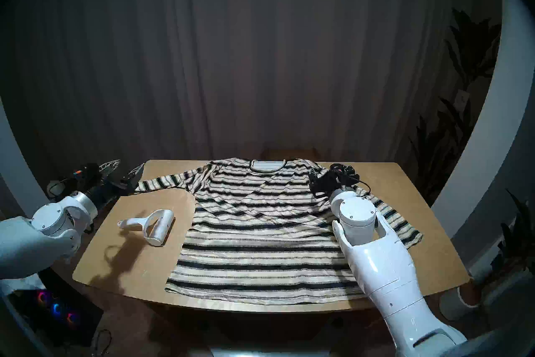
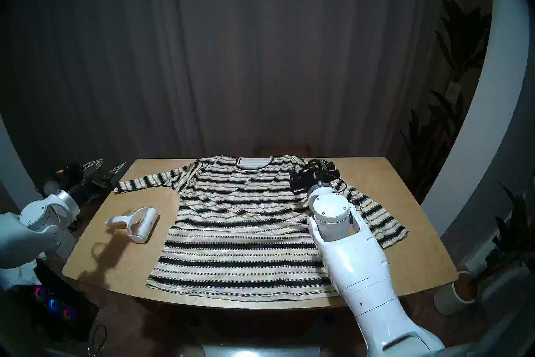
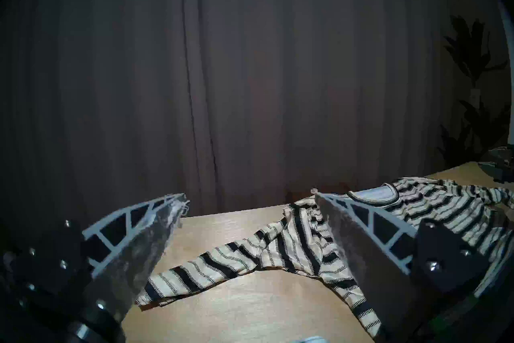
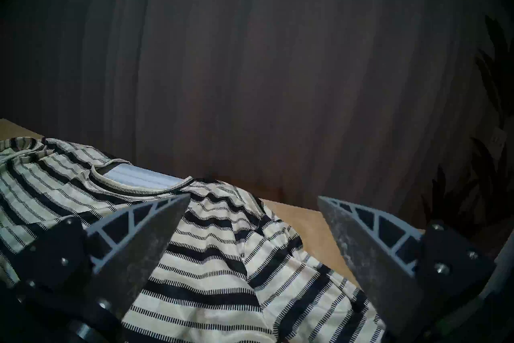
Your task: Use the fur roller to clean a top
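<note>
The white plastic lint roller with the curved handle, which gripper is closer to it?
Left. The left gripper hovers off the table edge behind the lint roller; the right gripper is across the striped top.

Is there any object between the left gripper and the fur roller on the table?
Nothing visible stands between them. The fur roller lies alone on bare table, left of the top. The left gripper is open beyond the table's far-left corner, near the top's sleeve, which lies farther back than the roller.
</note>
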`<state>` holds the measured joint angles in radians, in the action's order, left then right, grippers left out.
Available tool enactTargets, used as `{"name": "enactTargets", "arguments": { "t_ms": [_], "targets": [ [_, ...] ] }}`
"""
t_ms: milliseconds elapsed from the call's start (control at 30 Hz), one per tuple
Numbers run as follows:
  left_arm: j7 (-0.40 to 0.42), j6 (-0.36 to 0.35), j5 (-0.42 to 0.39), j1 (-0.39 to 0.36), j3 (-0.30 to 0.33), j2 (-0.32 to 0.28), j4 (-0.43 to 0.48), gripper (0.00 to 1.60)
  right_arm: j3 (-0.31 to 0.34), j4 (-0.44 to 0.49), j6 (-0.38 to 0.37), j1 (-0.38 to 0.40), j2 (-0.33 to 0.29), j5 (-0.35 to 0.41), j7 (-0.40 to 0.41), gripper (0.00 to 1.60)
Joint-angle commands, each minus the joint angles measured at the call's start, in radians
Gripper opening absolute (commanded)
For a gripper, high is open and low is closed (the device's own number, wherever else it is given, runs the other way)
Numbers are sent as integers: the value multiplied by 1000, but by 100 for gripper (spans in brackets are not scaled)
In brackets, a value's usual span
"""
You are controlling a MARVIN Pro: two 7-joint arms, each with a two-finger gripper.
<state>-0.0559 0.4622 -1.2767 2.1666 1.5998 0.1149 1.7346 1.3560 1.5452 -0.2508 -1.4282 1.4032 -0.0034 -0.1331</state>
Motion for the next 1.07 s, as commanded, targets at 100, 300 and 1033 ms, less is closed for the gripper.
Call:
{"name": "enactTargets", "arguments": {
  "t_ms": [100,300,1033],
  "targets": [
    [-54,-22,45,-44,-7,-8,20,160,-4,-24,33,56,24,6,-5,160],
    [-83,-47,63,-58,-20,-8,31,160,-8,-47,44,70,36,11,-10,160],
    [-179,-121,138,-114,-65,2,58,160,-10,-114,87,111,55,53,-29,160]
  ]
}}
